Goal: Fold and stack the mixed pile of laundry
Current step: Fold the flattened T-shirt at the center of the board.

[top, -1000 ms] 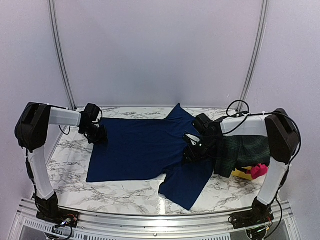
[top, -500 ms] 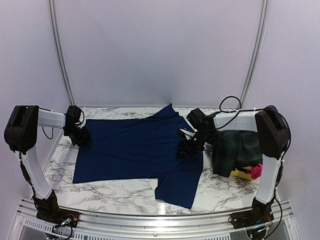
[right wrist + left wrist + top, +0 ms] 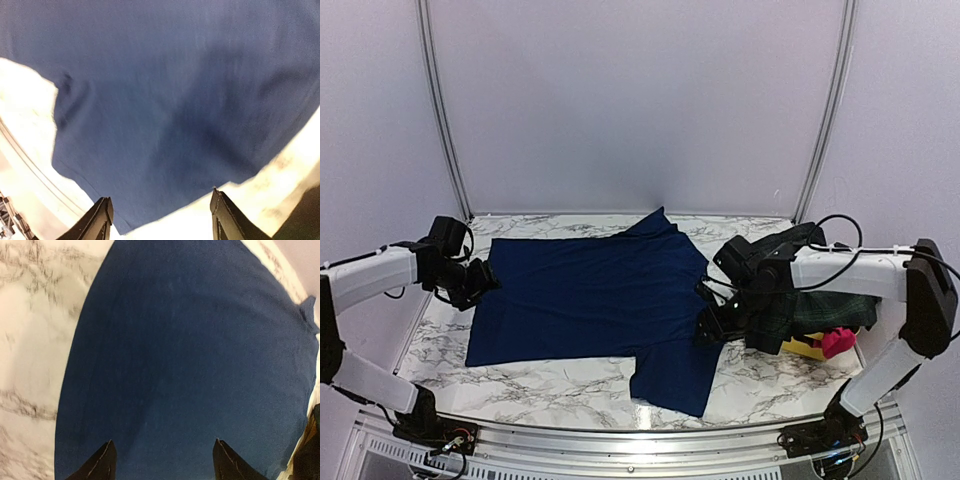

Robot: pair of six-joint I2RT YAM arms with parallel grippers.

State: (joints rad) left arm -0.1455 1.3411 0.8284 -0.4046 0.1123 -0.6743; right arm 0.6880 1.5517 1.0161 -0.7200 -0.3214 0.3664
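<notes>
Marble surface (image 3: 570, 385): the navy-blue T-shirt (image 3: 590, 295) is laid flat at centre, not yet folded. At the right, the plaid garment (image 3: 830, 312) and pink piece (image 3: 837, 341) are heaped over a yellow tub (image 3: 807, 348). The left tool (image 3: 480, 283) and right tool (image 3: 710, 328) are held open and empty at the shirt's edges. No stack is begun.

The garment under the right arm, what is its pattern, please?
Dark green-and-navy plaid garment; top external view.

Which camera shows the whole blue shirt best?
The top view: the blue shirt lies spread out nearly whole on the marble table. The left wrist view shows only a broad stretch of it; the right wrist view only another stretch.
</notes>
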